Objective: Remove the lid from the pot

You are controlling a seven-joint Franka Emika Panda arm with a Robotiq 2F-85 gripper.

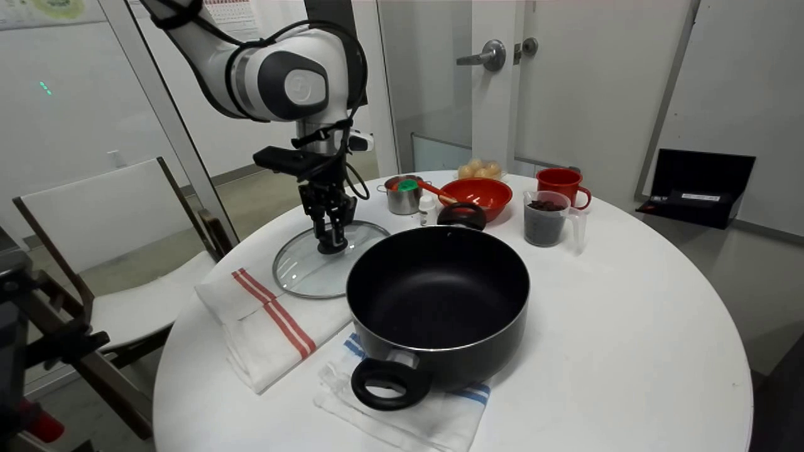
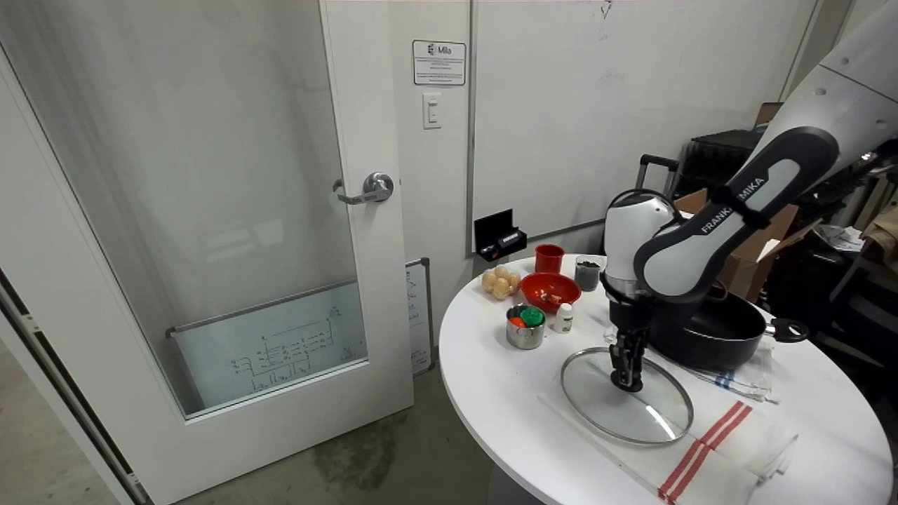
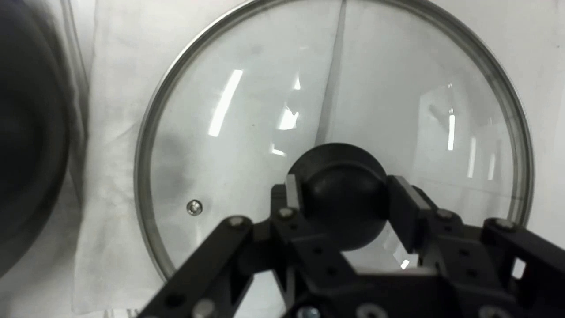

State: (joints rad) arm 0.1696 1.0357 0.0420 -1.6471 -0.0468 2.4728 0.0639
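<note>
Glass lid (image 2: 645, 417) is already off the pot (image 1: 438, 295), lying at least partly on a white dish towel with red stripes (image 1: 270, 333), and it looks pretty flat to me. Gripper (image 3: 346, 205) points straight down with its fingers pinched on the black knob (image 3: 342, 190) in the middle, one pad against each side, so yeah, it's got a hold of that thing. From the wrist view you also get a decent look at the metal rim and a little vent hole (image 3: 194, 207) near it.

Pot's right next door, uncovered, loop handles at opposite ends. It's just beside the lid but apart, with a strip of cloth between them in the wrist view. Underneath it is a second dish towel with blue stripes (image 1: 408, 424).

Rest of the round white table (image 1: 634, 326), further back: small steel pot (image 2: 525, 338) with green and orange stuff in it, white bottle (image 2: 564, 319), red bowl (image 1: 487, 188), red mug (image 1: 556, 181), clear measuring cup (image 1: 543, 229) with dark bits, plus some round tan things (image 2: 501, 289), can't tell what.
</note>
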